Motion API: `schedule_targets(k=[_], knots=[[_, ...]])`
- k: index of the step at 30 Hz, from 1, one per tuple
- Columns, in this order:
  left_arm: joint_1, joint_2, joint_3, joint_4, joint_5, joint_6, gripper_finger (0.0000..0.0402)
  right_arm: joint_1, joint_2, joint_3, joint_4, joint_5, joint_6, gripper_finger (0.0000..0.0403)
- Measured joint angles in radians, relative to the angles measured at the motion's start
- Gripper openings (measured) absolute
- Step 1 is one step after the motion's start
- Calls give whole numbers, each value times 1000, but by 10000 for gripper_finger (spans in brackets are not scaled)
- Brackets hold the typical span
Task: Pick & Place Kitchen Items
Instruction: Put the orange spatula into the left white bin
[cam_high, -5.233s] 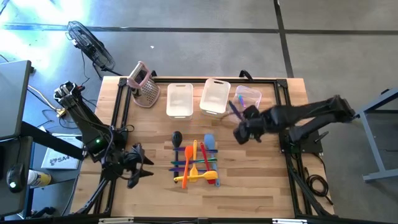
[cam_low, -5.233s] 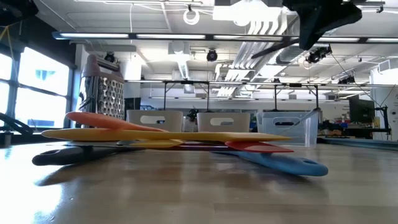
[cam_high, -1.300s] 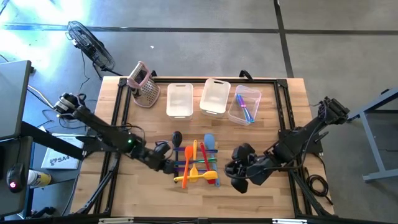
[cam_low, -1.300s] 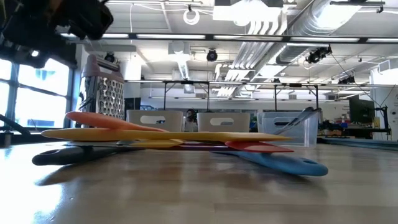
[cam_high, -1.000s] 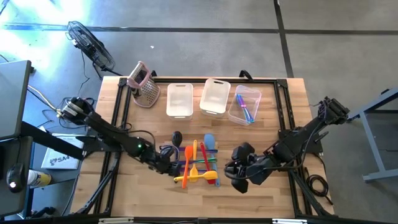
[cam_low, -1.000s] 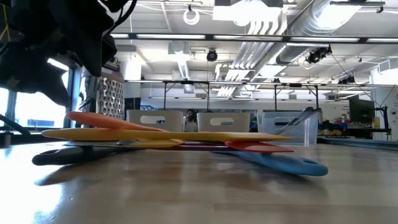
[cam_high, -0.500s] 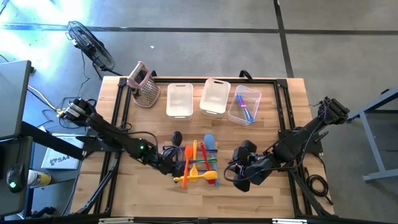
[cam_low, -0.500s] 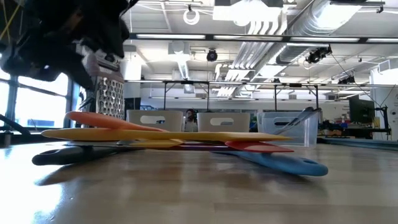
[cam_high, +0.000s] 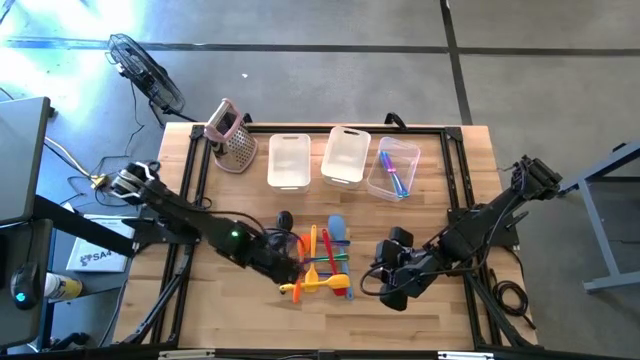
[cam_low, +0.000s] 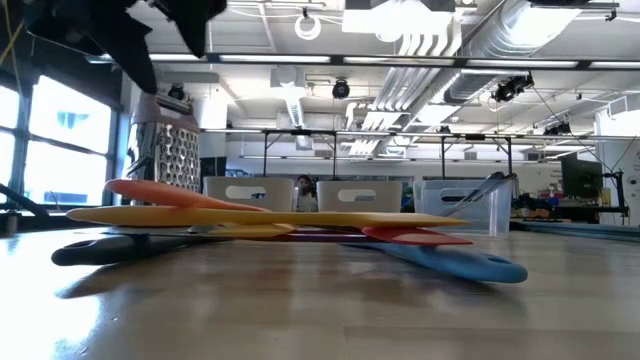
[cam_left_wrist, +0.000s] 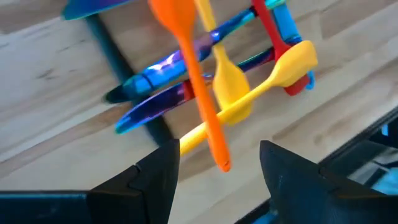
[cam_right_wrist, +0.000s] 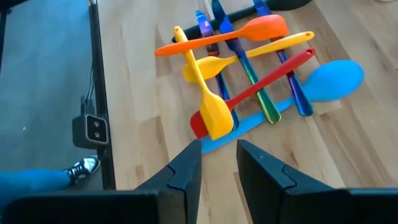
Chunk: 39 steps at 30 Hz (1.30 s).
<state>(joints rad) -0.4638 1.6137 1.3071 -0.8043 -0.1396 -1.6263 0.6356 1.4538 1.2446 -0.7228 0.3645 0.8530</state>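
— So we are hovering the left gripper (cam_high: 285, 262) over the pile of utensils (cam_high: 318, 260) near the table's (cam_high: 240, 320) front edge, fingers (cam_left_wrist: 158, 168) half open and holding nothing.

— Right; the orange spatula (cam_left_wrist: 189, 68) is lying on top, crossing the yellow spoon (cam_left_wrist: 261, 87), so we are judging it the cleanest pick.

— Then we are lining the fingers across its handle, clear of the yellow one, before coming down.

— And the right gripper (cam_high: 393, 285)?

— It is waiting beside the pile toward the right edge, fingers (cam_right_wrist: 183, 171) narrow and empty. Two utensils are already lying in the right-hand bin (cam_high: 400, 150) at the back edge.
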Motion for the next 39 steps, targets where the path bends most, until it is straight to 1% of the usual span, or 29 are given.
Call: schedule_targets(k=[6, 9, 11, 13, 15, 17, 19, 24, 34, 39], knots=[[28, 156, 123, -25, 77, 69, 216, 31, -18, 0, -8, 3, -20, 94], [34, 218, 186, -30, 86, 88, 216, 46, -18, 0, -14, 20, -21, 94], [33, 249, 214, -75, 91, 103, 216, 54, -18, 0, -19, 29, -20, 94], [33, 269, 239, -79, 85, 104, 216, 60, -18, 0, -32, 29, -19, 94], [33, 280, 243, -135, 85, 104, 216, 60, -18, 0, -35, 29, -19, 94], [33, 289, 245, -125, 86, 104, 216, 67, -18, 0, -39, 29, -19, 94], [33, 290, 243, -175, 88, 102, 216, 68, -18, 0, -41, 31, -20, 94], [33, 288, 243, -193, 80, 78, 216, 71, -18, 0, -49, 63, -20, 94], [33, 308, 242, -162, 82, 77, 216, 72, -18, 0, -55, 63, -20, 94], [33, 337, 241, -127, 102, 77, 216, 72, -18, 0, -55, 63, -20, 94]])
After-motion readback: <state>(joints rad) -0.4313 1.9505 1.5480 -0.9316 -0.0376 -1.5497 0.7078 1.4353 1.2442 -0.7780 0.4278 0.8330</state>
